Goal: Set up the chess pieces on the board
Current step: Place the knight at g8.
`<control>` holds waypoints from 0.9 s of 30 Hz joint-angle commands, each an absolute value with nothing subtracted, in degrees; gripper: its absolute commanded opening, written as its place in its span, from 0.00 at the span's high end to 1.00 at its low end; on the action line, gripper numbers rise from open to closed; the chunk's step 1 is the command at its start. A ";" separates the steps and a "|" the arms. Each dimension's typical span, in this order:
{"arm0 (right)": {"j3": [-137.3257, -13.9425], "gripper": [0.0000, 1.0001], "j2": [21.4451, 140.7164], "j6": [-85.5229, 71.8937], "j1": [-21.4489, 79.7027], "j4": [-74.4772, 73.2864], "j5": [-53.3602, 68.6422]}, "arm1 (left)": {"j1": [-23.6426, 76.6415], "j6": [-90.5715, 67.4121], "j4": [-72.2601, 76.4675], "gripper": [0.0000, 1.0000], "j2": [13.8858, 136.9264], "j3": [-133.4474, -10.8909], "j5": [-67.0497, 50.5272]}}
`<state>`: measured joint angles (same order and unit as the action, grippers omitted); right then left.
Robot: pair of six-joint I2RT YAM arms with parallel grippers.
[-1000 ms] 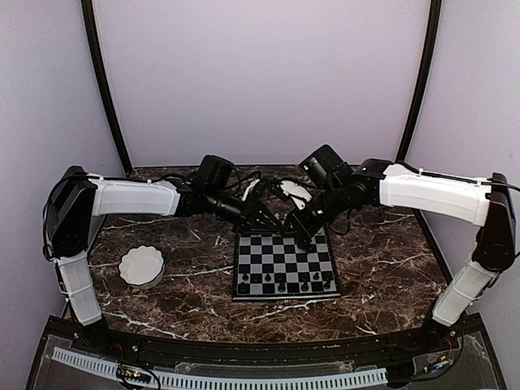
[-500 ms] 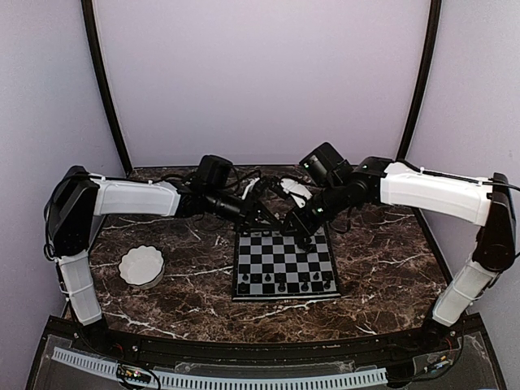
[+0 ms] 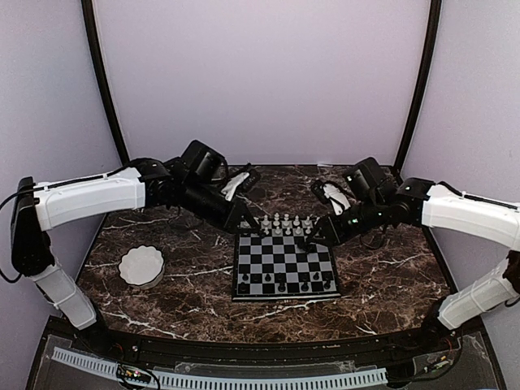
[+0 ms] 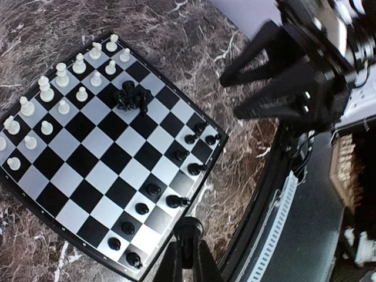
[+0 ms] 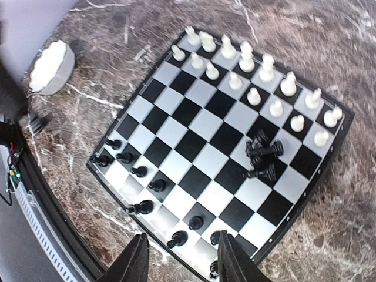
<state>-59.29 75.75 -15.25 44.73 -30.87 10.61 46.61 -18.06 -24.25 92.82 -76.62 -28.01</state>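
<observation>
The board (image 3: pixel 284 264) lies in the middle of the marble table. White chess pieces (image 3: pixel 286 223) fill its two far rows. Black chess pieces (image 3: pixel 282 284) stand along its near rows. A small heap of toppled black pieces (image 5: pixel 262 154) lies near the white pawns, and the left wrist view shows the same black heap (image 4: pixel 131 97). My left gripper (image 4: pixel 189 249) is shut on a black piece (image 4: pixel 191 228), held just off the board's corner. The left gripper (image 3: pixel 244 221) hangs at the far left corner. Beside the far right part of the board, my right gripper (image 3: pixel 314 236) is open and empty; its fingertips (image 5: pixel 138 258) hang over the black rows.
A white scalloped bowl (image 3: pixel 141 266) stands on the table left of the board, also seen as the bowl (image 5: pixel 51 66) in the right wrist view. The right arm (image 4: pixel 299 76) fills the upper right of the left wrist view. Dark rails edge the table.
Both arms have drawn apart from the far edge of the board, left arm leftward and right arm rightward. The left gripper has shut on a black piece. The right gripper has opened.
</observation>
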 commanded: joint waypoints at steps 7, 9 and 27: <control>-59.51 0.58 79.32 -18.34 43.86 -28.83 7.19 | 61.56 -3.59 -40.05 1.00 94.85 -78.17 0.04; -59.50 0.58 79.45 -18.34 43.86 -28.71 7.31 | 62.51 -3.73 -40.42 1.00 96.51 -78.55 2.18; -58.73 0.58 78.65 -18.68 43.86 -28.34 7.30 | 64.77 -5.30 -38.22 1.00 104.19 -79.54 3.70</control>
<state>-58.61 79.55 -18.15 44.12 -29.71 7.66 64.53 -5.34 -37.82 103.59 -77.89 3.95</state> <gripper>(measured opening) 0.418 0.067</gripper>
